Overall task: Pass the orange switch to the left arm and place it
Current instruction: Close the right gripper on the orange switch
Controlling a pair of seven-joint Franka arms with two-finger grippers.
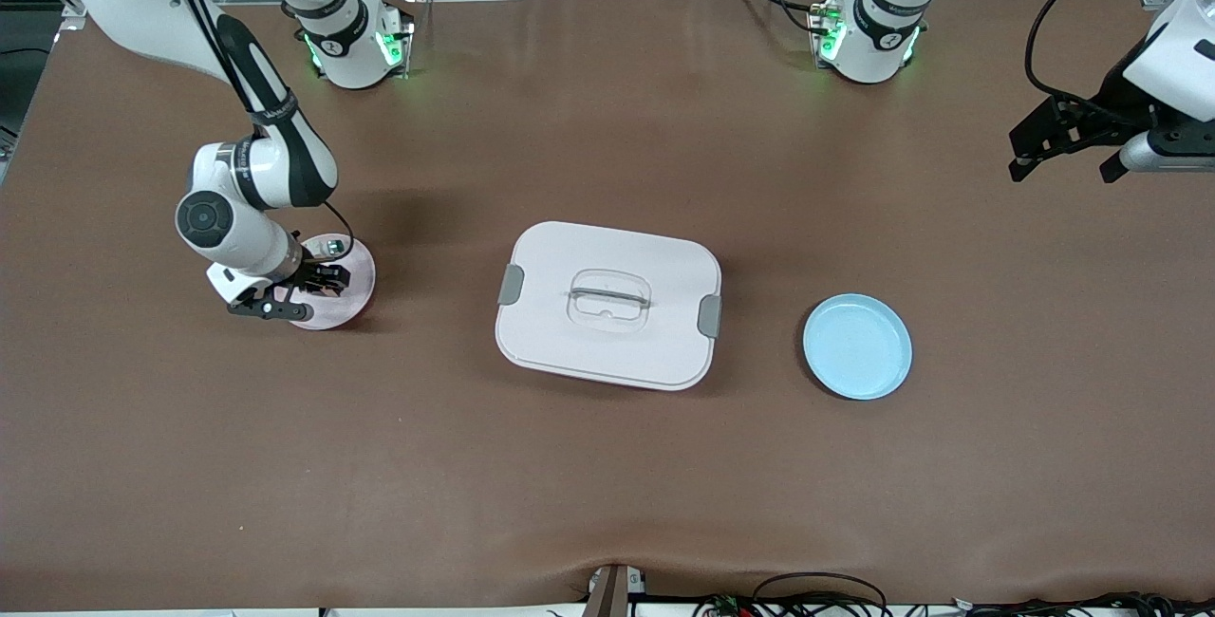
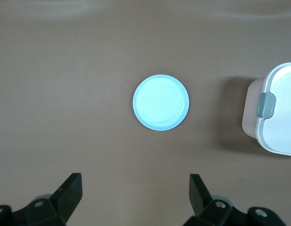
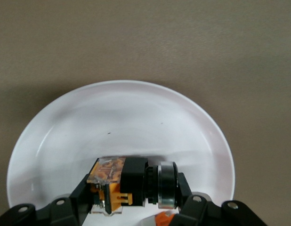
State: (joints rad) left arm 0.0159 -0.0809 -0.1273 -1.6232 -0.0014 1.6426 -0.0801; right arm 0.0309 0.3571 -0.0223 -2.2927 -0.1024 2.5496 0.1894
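Bare brown counter (image 1: pixel 607 484) stretches wide around the closed white box (image 1: pixel 607 304) at centre. Toward the right arm's end, the right pincer (image 3: pixel 136 197) clamps the orange switch (image 3: pixel 122 186) inside the pink plate (image 1: pixel 349 289). The left pincer (image 2: pixel 136 197) hangs wide apart above bare counter, the blue plate (image 1: pixel 857 346) empty.

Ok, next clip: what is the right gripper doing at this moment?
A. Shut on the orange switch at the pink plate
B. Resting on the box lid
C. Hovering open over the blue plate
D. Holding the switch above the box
A: the right gripper is shut on the orange switch, low over the pink plate.
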